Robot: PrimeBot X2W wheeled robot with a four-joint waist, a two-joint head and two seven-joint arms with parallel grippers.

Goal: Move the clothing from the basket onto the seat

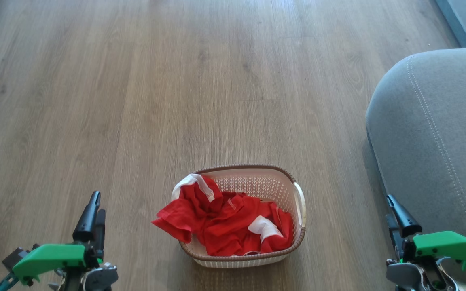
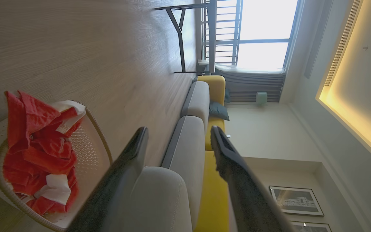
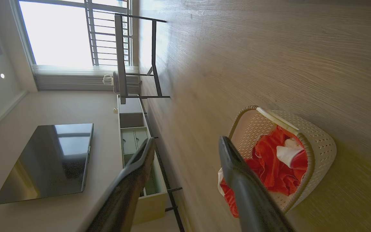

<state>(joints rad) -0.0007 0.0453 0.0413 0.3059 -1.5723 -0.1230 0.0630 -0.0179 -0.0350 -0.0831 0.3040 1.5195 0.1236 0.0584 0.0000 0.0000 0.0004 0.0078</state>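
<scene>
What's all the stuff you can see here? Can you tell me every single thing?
clothing: one heap (pieces can't be counted), red with white trim, in the basket, a bit hanging over its left rim
basket: one, cream with brown rim, on the floor, middle
seat: one, grey, right of the basket
floor: one, brown wood, under the basket
cushion: one, dark teal, far off near the window
window: one, bright, far end of the room
television: one, black, on the wall
framed pictures: two, dark frames, on the wall
left pincer: one, dark fingers, green part, open, lower left
right pincer: one, dark fingers, green part, open, lower right, by the seat
</scene>
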